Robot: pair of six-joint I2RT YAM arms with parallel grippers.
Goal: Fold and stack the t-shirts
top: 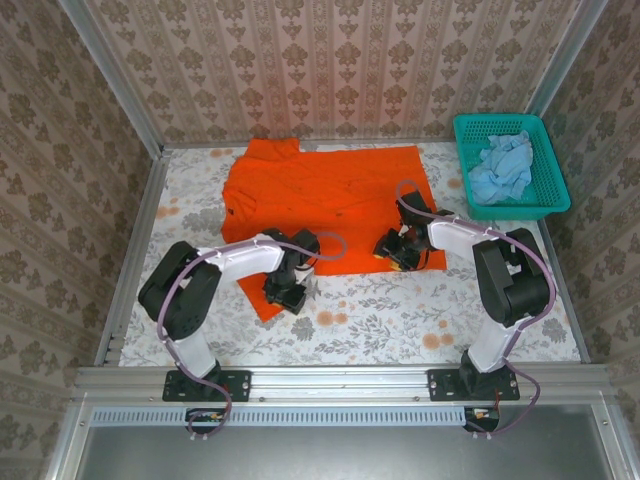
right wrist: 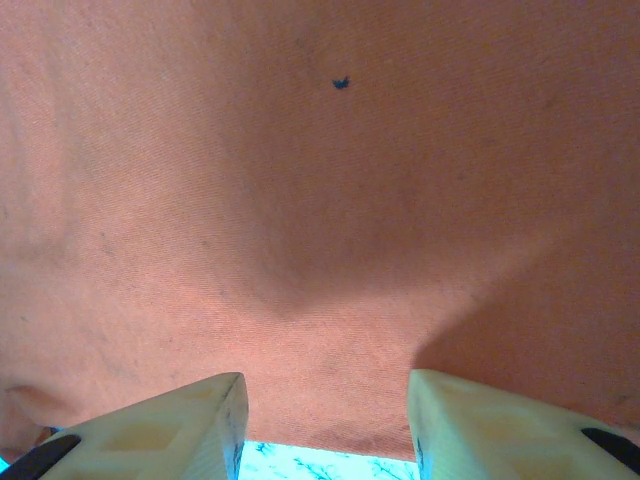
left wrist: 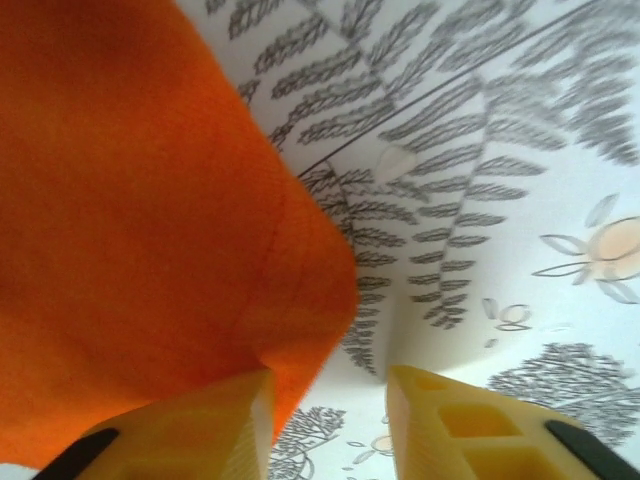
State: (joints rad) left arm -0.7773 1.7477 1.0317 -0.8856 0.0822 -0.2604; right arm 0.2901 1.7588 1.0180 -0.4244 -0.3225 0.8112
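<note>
Left hand (left wrist: 330, 378): fingers a moderate way apart, nothing pinched; the shirt's near-left corner touches my left finger.
Right hand (right wrist: 326, 380): fingers apart too, the near hem lying across the gap and not clamped.
Orange t-shirt (top: 330, 190): spread on the desk (top: 420, 320), reaching away from both hands, its longer spread running left to right.
Pale blue t-shirt (top: 503, 165): crumpled in the teal basket (top: 500, 118) at far right, well apart; my right arm is nearer.
</note>
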